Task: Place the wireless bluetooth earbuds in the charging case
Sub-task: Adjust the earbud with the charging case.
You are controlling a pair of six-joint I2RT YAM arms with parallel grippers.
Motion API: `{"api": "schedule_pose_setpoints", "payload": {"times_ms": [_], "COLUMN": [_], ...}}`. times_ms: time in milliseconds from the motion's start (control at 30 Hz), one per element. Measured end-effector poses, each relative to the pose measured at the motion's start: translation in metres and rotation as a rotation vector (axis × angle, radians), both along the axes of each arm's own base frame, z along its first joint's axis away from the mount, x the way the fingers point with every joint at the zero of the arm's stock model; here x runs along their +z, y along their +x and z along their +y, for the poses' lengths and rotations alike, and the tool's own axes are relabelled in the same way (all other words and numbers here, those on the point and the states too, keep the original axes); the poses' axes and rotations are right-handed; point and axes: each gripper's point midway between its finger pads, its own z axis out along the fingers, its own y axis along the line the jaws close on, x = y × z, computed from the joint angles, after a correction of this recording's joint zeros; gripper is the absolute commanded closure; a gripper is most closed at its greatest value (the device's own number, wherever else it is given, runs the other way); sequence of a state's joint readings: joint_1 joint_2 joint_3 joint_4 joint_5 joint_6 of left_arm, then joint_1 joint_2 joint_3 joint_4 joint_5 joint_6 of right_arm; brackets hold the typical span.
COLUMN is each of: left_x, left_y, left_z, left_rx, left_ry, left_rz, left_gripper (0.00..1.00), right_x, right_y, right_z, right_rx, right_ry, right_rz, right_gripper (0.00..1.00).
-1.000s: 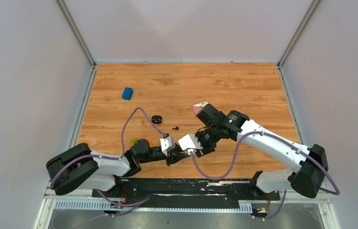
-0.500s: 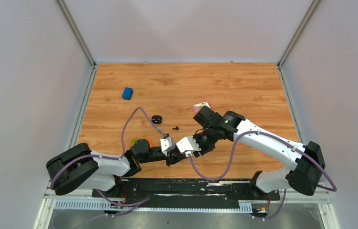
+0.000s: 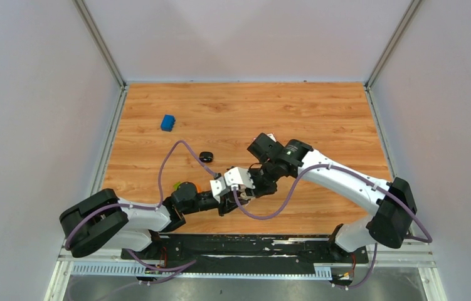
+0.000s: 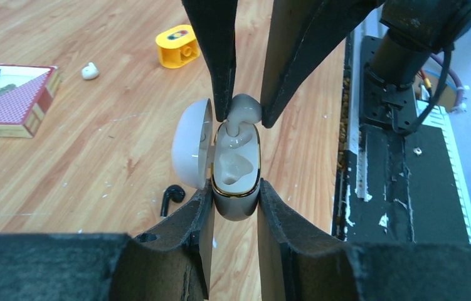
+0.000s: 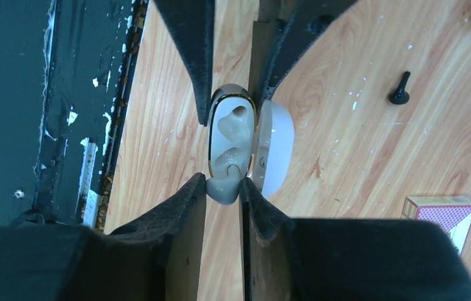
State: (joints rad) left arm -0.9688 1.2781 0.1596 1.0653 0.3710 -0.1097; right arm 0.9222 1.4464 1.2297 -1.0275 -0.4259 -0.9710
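My left gripper [image 4: 236,195] is shut on the charging case [image 4: 237,164], a pale case with a gold rim. Its lid [image 4: 190,144] hangs open to one side. My right gripper [image 5: 223,188] faces the left one and is shut on a whitish earbud [image 5: 222,190]. That earbud sits at the end of the case [image 5: 232,132], its stem reaching into one well. The other well looks unfilled. A black earbud [image 4: 170,198] lies on the wood beside the case, and it also shows as a black earbud [image 5: 399,89] in the right wrist view. In the top view the arms hide the case.
A red playing-card box [image 4: 10,100], a small white piece [image 4: 89,70] and a yellow block [image 4: 178,45] lie on the table. A blue block [image 3: 168,122] and a round black object [image 3: 206,156] lie further out. The black base rail [image 4: 402,175] runs close behind the grippers.
My right gripper has moved only slightly and has narrowed onto the whitish earbud. The right arm now covers most of the card box in the top view. The left arm has held still.
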Motion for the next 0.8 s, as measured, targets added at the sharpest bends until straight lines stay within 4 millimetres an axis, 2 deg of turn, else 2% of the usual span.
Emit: {"api": "schedule_pose_setpoints", "payload": {"times_ms": [267,433,667,800], "left_x": [0.004,-0.002,0.000,0.005], "left_y": [0.014,0.020,0.026,0.027], "left_z": [0.008,0.013,0.016,0.016], "left_rx": [0.091,0.137,0.174,0.176], "left_ry": [-0.009,0.012,0.010,-0.002], "left_rz": [-0.010,-0.008,-0.021,-0.033], "left_gripper": [1.00,1.00,1.00,1.00], "right_x": [0.004,-0.004,-0.002,0.008], "right_y": [0.015,0.023,0.031,0.032], "right_z": [0.011,0.016,0.025,0.035], "right_rx": [-0.178,-0.311,-0.430,-0.443], "right_ry": [-0.032,-0.084,-0.102,-0.069], "right_rz": [0.054,0.105,0.156,0.176], "right_gripper": [0.81,0.80,0.63,0.61]}}
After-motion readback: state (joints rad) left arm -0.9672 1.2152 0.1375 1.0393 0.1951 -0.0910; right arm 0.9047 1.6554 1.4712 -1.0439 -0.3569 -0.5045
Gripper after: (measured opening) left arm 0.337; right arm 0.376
